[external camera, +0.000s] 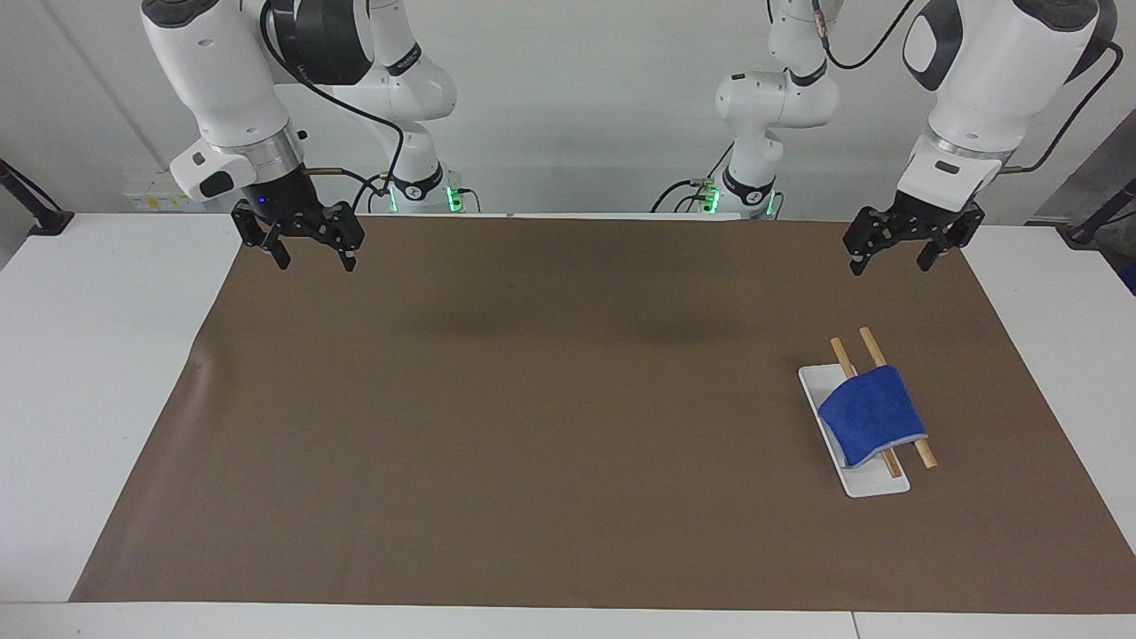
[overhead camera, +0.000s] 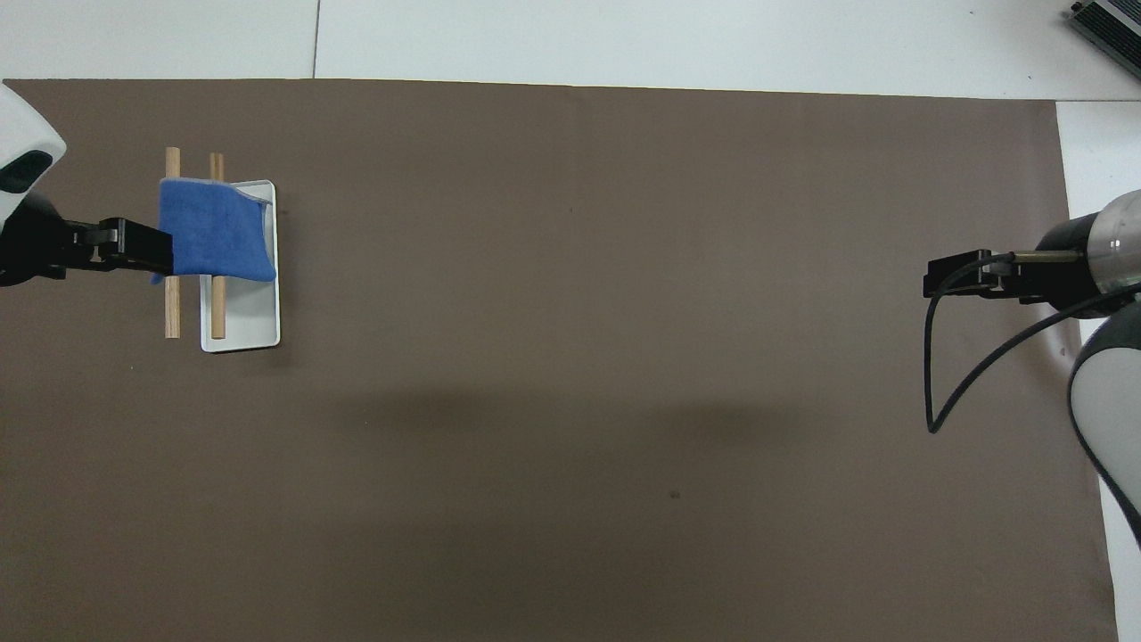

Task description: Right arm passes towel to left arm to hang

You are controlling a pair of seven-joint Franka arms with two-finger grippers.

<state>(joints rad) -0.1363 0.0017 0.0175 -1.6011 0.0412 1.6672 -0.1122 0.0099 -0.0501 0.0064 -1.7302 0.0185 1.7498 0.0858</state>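
Note:
The blue towel [external camera: 871, 415] [overhead camera: 214, 230] hangs draped over two wooden rods [external camera: 874, 348] [overhead camera: 172, 165], one lengthwise over a white tray [external camera: 874, 484] [overhead camera: 245, 330] and the other beside it, toward the left arm's end of the table. My left gripper [external camera: 890, 264] [overhead camera: 156, 254] hovers open and empty over the brown mat, well clear of the towel, though from overhead its tip overlaps the towel's edge. At the other end, my right gripper [external camera: 317, 263] [overhead camera: 936, 276] hangs open and empty over the mat, its black cable [overhead camera: 931, 374] looping loose.
A brown mat [external camera: 532, 426] covers most of the white table [external camera: 98, 355]. The arms' bases [external camera: 417, 186] stand along the table's edge at the robots' end.

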